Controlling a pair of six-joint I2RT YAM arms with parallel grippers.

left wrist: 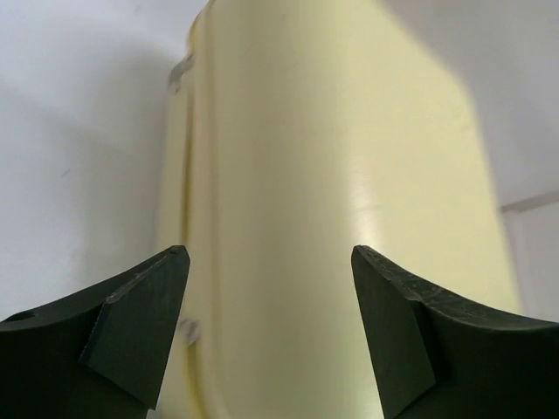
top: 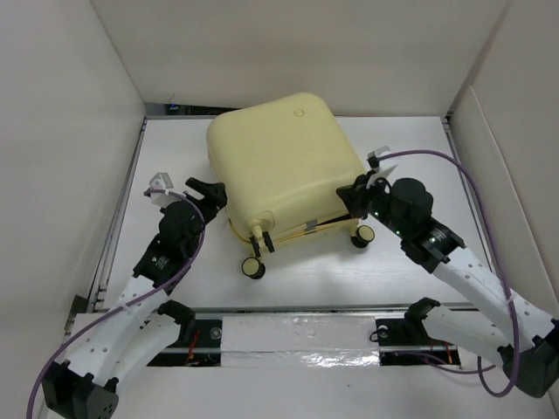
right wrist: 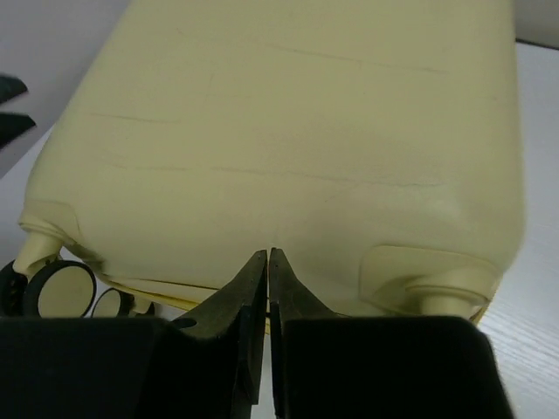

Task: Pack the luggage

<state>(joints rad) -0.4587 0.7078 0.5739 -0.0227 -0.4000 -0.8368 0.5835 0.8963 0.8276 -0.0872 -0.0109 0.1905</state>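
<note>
The luggage [top: 279, 161] is a pale-yellow hard-shell suitcase lying flat and closed in the middle of the white table, its caster wheels [top: 253, 268] toward the near edge. My left gripper [top: 210, 190] is open at the suitcase's left side; in the left wrist view [left wrist: 271, 253] the yellow shell [left wrist: 332, 175] fills the gap between the fingers, apart from both. My right gripper [top: 358, 194] is shut with nothing in it, its tips against the shell at the near right corner. In the right wrist view [right wrist: 268, 253] the shell [right wrist: 288, 113] and wheels [right wrist: 59, 288] show.
White walls enclose the table on the left, back and right. A small pale clip holds the cable on the left arm. A shiny taped strip [top: 306, 336] runs along the near edge between the arm bases.
</note>
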